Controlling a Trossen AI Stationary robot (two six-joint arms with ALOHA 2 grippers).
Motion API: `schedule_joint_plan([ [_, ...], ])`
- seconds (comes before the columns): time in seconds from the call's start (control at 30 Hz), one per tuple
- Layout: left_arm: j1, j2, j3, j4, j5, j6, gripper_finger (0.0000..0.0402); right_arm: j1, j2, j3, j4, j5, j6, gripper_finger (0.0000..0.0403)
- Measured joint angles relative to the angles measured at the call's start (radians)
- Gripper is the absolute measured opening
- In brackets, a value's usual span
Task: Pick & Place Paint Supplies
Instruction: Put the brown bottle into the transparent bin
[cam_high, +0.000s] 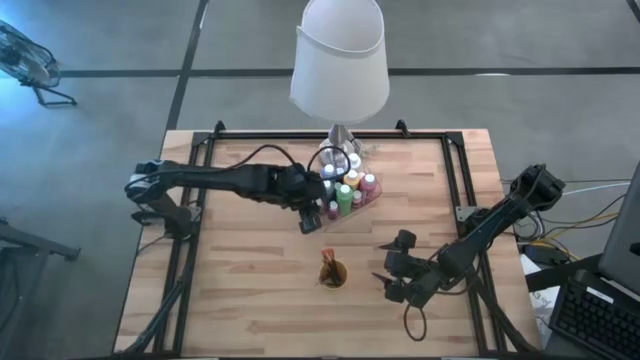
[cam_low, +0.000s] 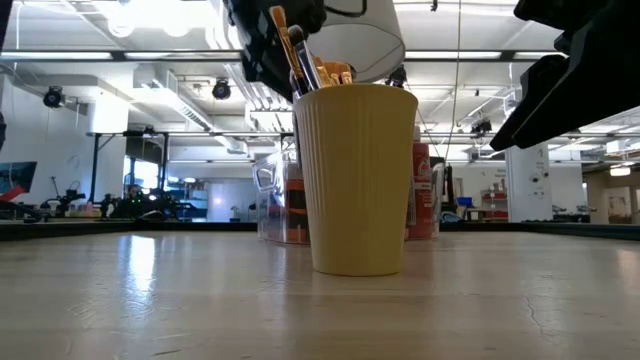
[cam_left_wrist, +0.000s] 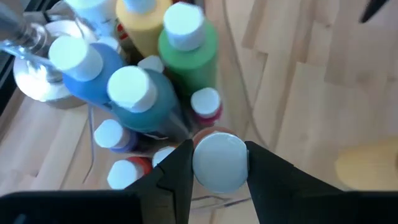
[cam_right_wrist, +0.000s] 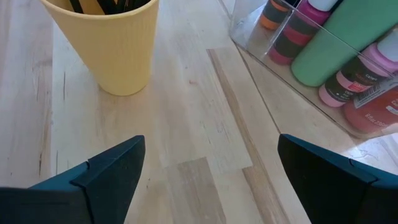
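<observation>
1. Your left arm reaches from the left edge of the surface across toward the middle, its forearm nearly level, and ends at the near corner of the clear plastic tray.
2. Your left end effector points down above the tray, and its two dark fingers are clamped on the white cap of a small paint bottle, one finger on each side of the cap.
3. That bottle is lifted above the tray's near corner and the other paint bottles: in the left wrist view you see a green one, a teal one, a blue one and a yellow one, all white-capped and packed close together.
4. Your right arm comes in from the right edge, bent at the elbow and folded low toward the front right of the surface.
5. Your right end effector hovers above the wood with its fingers spread wide apart and nothing between them.
6. The yellow cup stands upright between the tray and the front edge, just left of your right end effector; the brushes stand in it, heads up.
7. A white lamp stands at the far side, just behind the tray.
</observation>
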Motion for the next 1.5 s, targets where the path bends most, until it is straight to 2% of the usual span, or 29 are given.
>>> schedule_joint_plan([
  [1.5, 0.051, 0.216, -0.008, 0.039, 0.108, -0.003, 0.0131, 0.0, 0.0, -0.014, -0.001, 0.0, 0.01, 0.0364],
])
